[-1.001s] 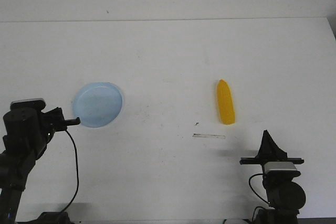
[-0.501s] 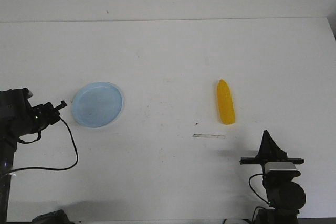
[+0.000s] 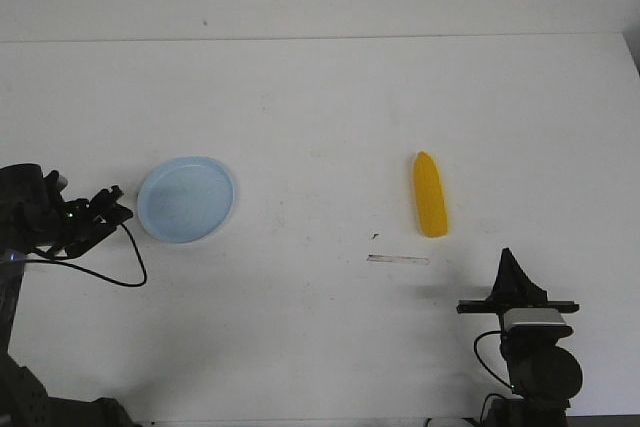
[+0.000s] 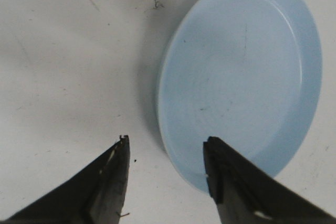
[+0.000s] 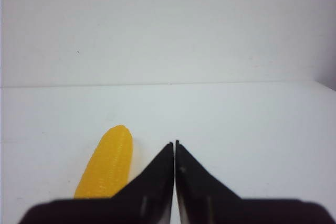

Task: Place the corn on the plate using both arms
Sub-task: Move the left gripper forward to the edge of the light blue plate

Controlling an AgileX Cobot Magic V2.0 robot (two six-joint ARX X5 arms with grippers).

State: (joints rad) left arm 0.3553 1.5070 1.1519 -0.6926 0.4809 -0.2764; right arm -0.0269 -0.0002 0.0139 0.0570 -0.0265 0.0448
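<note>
The pale blue plate [image 3: 187, 199] lies on the white table at the left. My left gripper [image 3: 113, 207] is open just left of the plate's rim. In the left wrist view one finger lies over the plate [image 4: 247, 72] and the other over bare table, the left gripper [image 4: 165, 153] straddling the rim. The yellow corn [image 3: 431, 195] lies right of centre, pointed end away from me. My right gripper [image 3: 507, 259] is shut and empty, near the table's front edge, short of the corn. In the right wrist view the corn [image 5: 106, 162] lies beside the right gripper [image 5: 174, 143].
A thin pale strip [image 3: 398, 259] and a small dark speck [image 3: 375, 237] lie on the table between the corn and the front edge. The table's far edge meets a white wall.
My left arm has swung down and left, then its gripper moved back toward the plate's left rim. The right arm, the corn and the plate have not moved.
</note>
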